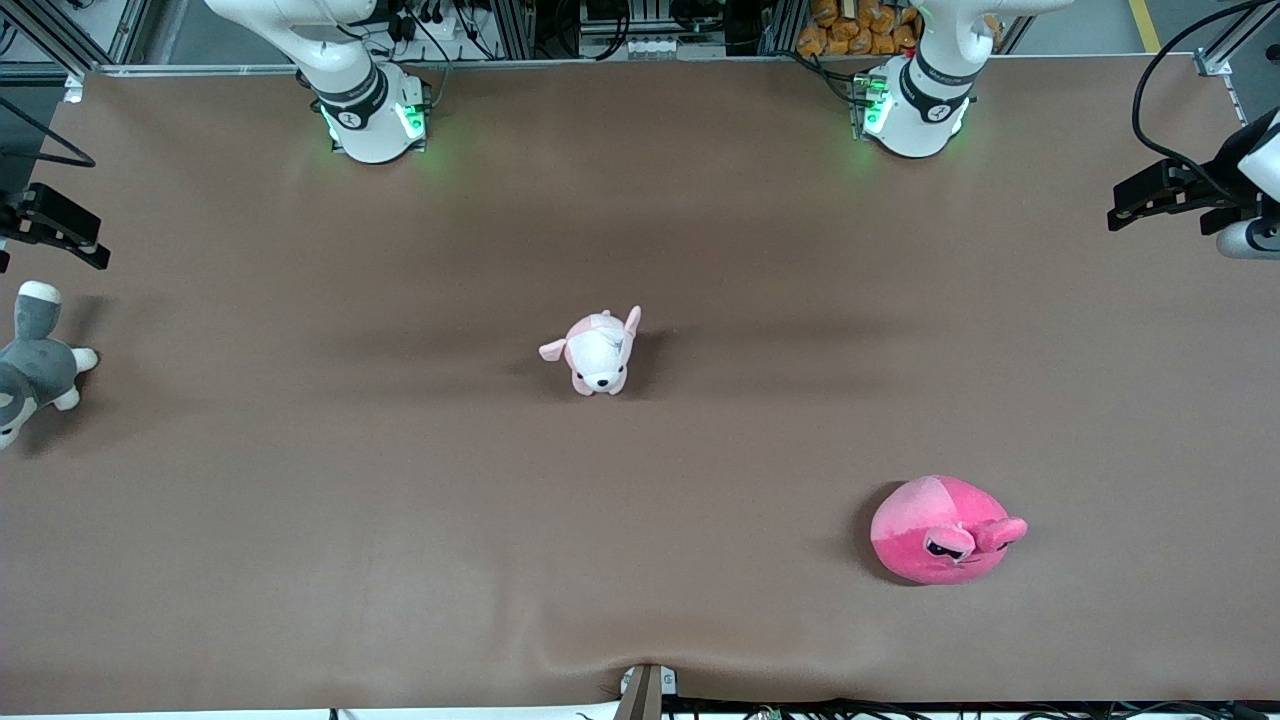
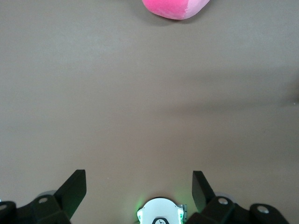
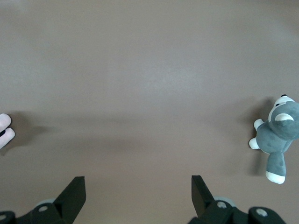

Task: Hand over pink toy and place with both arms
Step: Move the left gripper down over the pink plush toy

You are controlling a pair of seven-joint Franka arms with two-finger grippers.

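Pink plush, the toy (image 1: pixel 945 530) (image 2: pixel 175 8) lay on the brown table (image 1: pixel 400 520) toward the left arm's end, nearer the front camera than the puppy (image 1: pixel 598 351) at mid-table. It looked soft, round and bulky, with a lighter patch and small jutting ears. Such a yielding blob could squash and slip from a shallow pinch, or sag out at the handover. The left gripper (image 2: pixel 139 186) hung high over the table at its own end, fingers spread and empty. The right gripper (image 3: pixel 138 187) waited likewise, spread, above its end near the grey plush (image 1: pixel 35 365) (image 3: pixel 276 140).
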